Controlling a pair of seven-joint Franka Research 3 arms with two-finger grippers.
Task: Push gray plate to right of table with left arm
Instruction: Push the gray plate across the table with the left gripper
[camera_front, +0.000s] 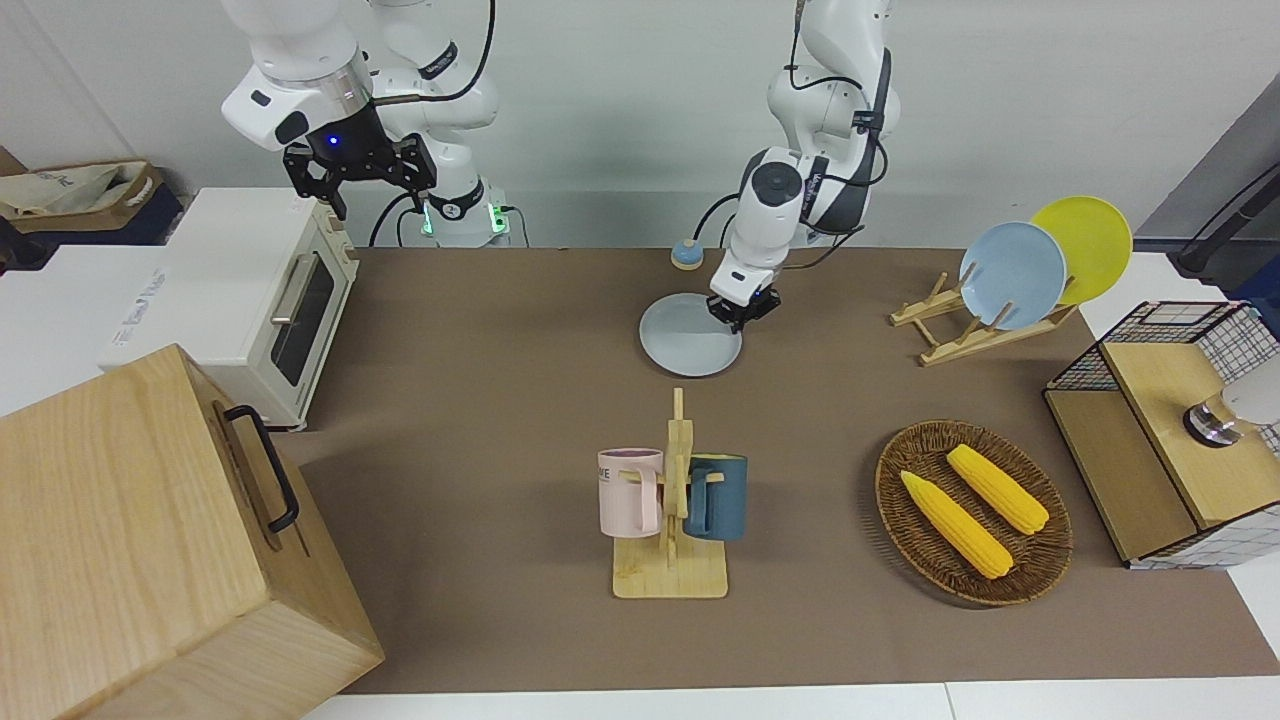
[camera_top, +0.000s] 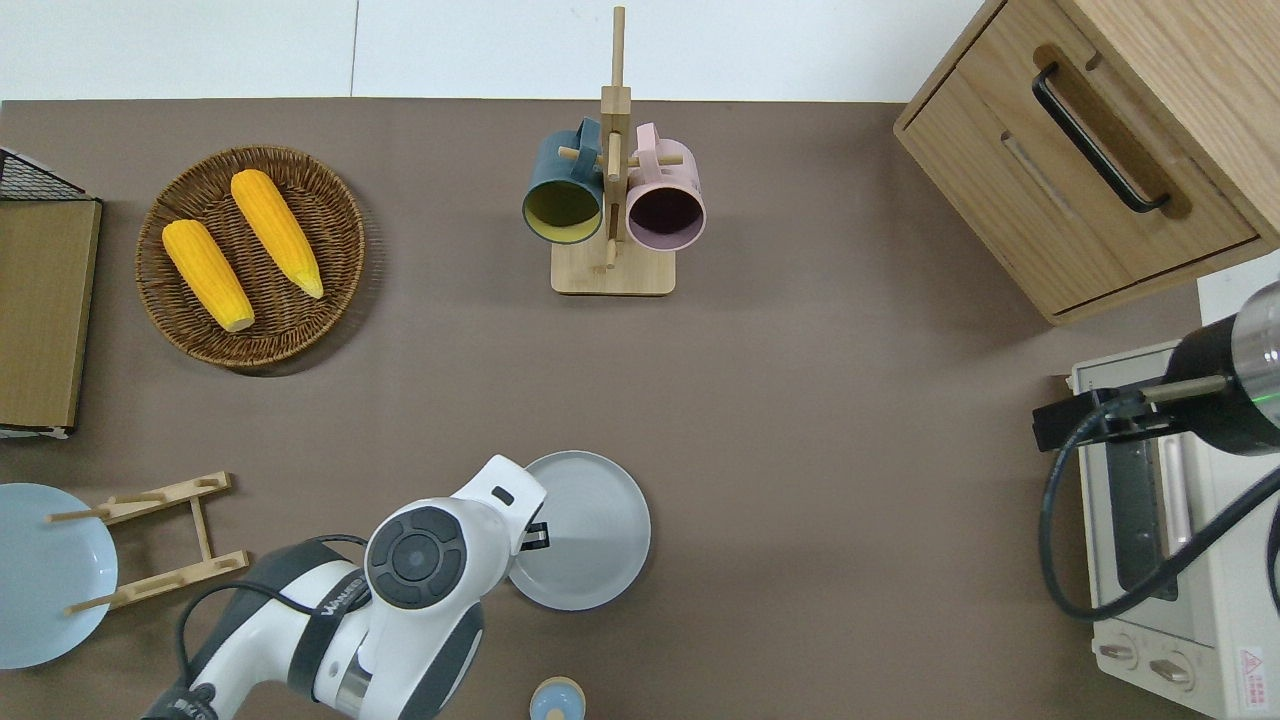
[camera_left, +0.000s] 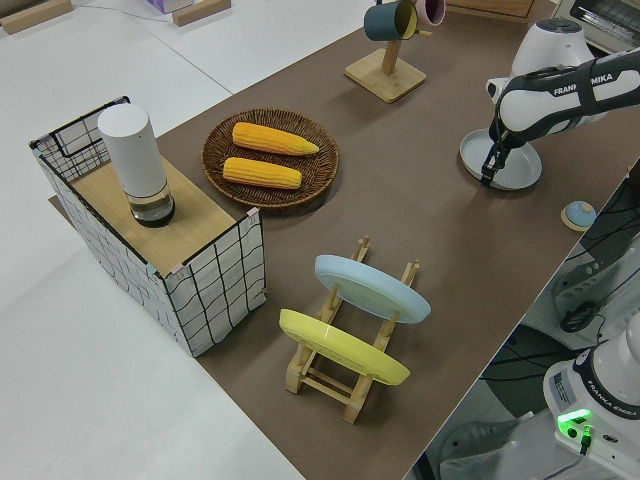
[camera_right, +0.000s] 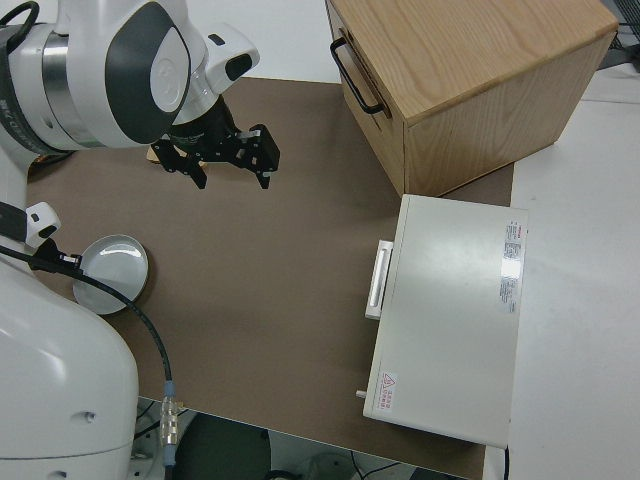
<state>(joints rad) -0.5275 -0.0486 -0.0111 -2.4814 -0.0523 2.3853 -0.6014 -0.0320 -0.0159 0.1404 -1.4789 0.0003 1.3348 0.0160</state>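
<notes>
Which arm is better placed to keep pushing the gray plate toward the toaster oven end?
Left. The left gripper is already down at the gray plate's rim, on the side toward the left arm's end of the table. The right arm is parked.

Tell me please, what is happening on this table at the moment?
The left arm is pushing the gray plate across the brown table toward the right arm's end. Its left gripper sits low at the plate's rim, on the side toward the left arm's end. The plate lies flat, nearer to the robots than the mug stand. The right arm is parked.
</notes>
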